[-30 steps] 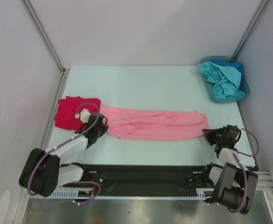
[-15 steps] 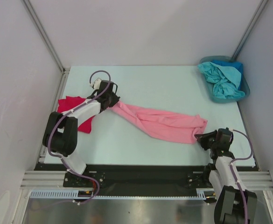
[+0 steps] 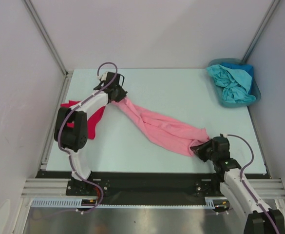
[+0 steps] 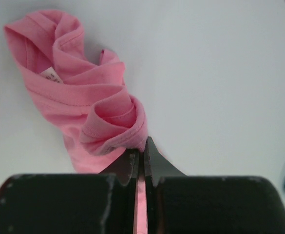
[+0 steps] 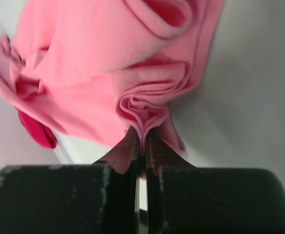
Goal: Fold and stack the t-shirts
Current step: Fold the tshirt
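Top external view shows the pink t-shirt (image 3: 157, 127) strung diagonally over the counter (image 3: 181, 87). My left fingers (image 4: 132, 165) pinch its far bunched end and my right fingers (image 5: 131, 151) its near end. I'm mid-spread, I judge; next, lay it flat for folding.

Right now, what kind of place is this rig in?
Probably a robot lab cell, not a home: plain panel walls, a table with an aluminium mounting rail, t-shirts staged in a bin.

pale table (image 3: 176, 90): pink shirt (image 3: 161, 129), red shirt (image 3: 97, 116), teal tub (image 3: 256, 92).
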Available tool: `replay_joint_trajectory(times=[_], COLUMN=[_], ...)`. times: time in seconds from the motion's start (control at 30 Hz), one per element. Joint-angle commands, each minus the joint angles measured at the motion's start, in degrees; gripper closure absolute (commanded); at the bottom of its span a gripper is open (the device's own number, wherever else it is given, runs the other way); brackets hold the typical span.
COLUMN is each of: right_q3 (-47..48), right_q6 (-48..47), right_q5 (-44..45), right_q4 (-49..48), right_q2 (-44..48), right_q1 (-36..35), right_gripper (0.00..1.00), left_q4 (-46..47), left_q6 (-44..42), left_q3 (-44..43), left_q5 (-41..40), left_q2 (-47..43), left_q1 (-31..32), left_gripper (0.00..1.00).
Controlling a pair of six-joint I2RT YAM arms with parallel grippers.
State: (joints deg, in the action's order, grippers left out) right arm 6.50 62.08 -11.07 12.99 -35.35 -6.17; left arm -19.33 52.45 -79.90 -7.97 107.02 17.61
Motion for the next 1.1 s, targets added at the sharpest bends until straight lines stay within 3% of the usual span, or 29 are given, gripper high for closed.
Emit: replay_joint_trajectory(times=[0.0, 0.2, 0.4, 0.6, 0.73, 1.07], right_q3=[-0.53, 0.44, 3.25, 7.37, 11.77, 19.15], right_q6=[4.44, 6.64, 11.03, 14.03, 13.15, 9.28], right_q5=[3.95, 7.64, 14.75, 20.03, 20.21, 17.76], right_q4=[0.46, -2.88, -8.41, -18.17, -23.18, -30.83], right_q2=[-0.15, -3.84, -13.94, -25.8, -36.86, -47.33], right_q1=[-6.98, -17.28, -37.31, -53.12, -57.89, -61.06], right_gripper=[1.0, 1.0, 1.0, 1.0, 1.0, 1.0], left_q4=[-3.07, -8.09, -14.06, -14.68, -14.24, -14.59], left_q6=[-3.13, -3.76, -3.23, -2.26, -2.35, -4.02], left_q3=[-10.5, -22.82, -36.0, -39.63, -39.81, -45.43], left_q5=[4.35, 6.91, 10.51, 14.73, 16.49, 21.59], left_q2=[5.36, 15.04, 22.87, 25.51, 25.69, 29.21], left_q1=[0.06, 1.9, 2.7, 4.89, 6.91, 10.25], left_gripper=[0.96, 0.96, 0.97, 0.97, 0.97, 0.97])
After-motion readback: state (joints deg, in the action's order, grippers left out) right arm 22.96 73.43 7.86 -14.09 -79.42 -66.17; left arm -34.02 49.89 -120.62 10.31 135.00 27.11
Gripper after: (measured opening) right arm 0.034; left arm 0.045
